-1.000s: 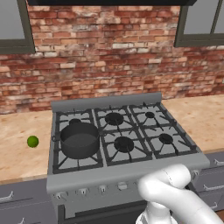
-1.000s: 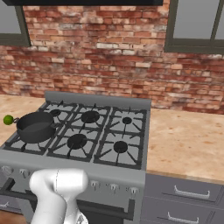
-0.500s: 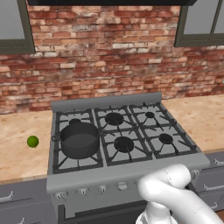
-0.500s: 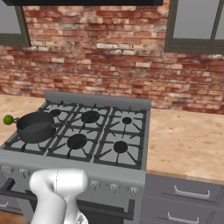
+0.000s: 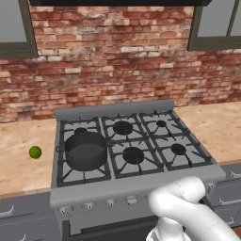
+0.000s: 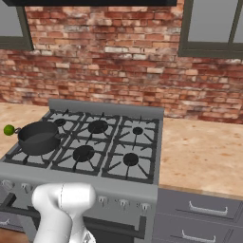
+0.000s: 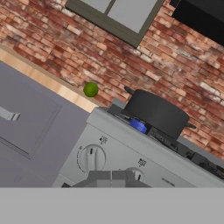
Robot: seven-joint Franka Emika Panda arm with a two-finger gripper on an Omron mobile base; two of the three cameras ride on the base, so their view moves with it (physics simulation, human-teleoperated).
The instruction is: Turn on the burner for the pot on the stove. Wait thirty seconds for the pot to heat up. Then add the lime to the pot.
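The dark grey pot point(image 5: 85, 149) point(image 6: 38, 137) point(image 7: 155, 111) sits on the front left grate of the stove point(image 5: 117, 186) point(image 6: 142, 114). In the hand view a small blue flame point(image 7: 138, 125) shows at the burner under it. The green lime point(image 5: 35, 152) point(image 6: 8, 129) point(image 7: 90, 89) lies on the wooden counter left of the stove. My gripper point(image 7: 111, 178) is low in front of the stove's knob row, fingers shut together, right by a knob point(image 7: 136, 173) below the pot. Nothing is held.
Another knob point(image 7: 91, 158) sits to the left on the front panel. Grey drawers point(image 6: 204, 211) flank the stove under the counters. A brick wall with windows stands behind. My white arm point(image 5: 181, 202) bends down before the oven front.
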